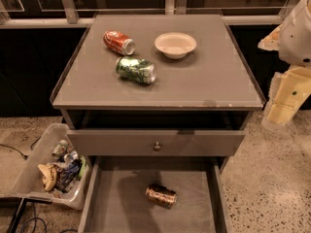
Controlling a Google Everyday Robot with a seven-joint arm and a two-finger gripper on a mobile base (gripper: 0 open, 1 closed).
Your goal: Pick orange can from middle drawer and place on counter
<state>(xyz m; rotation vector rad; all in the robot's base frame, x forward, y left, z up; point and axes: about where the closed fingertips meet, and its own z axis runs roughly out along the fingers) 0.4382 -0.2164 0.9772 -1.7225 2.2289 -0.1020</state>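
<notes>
Cans lie on their sides: a red can (119, 42) and a green-and-white can (136, 70) rest on the matte grey counter (218, 81), near a shallow round white bowl (175, 44). The orange can (161, 196), coppery with shiny ends, lies on the flat floor of the open middle drawer (112, 203). A clear plastic bin (34, 178) on the speckled floor holds wrappers and small cans. The gripper (286, 98) hangs off the counter's right edge, below the arm's white housing (299, 30); it is open.

Warm, fairly dim light falls from above on the table (209, 81), giving its top a soft sheen. The bowl (175, 44) casts a short, soft shadow beside it. The drawer (116, 205) sits in deeper shade, where the can (161, 196) glints. The claw (286, 100), at the right edge, is brightly lit.
</notes>
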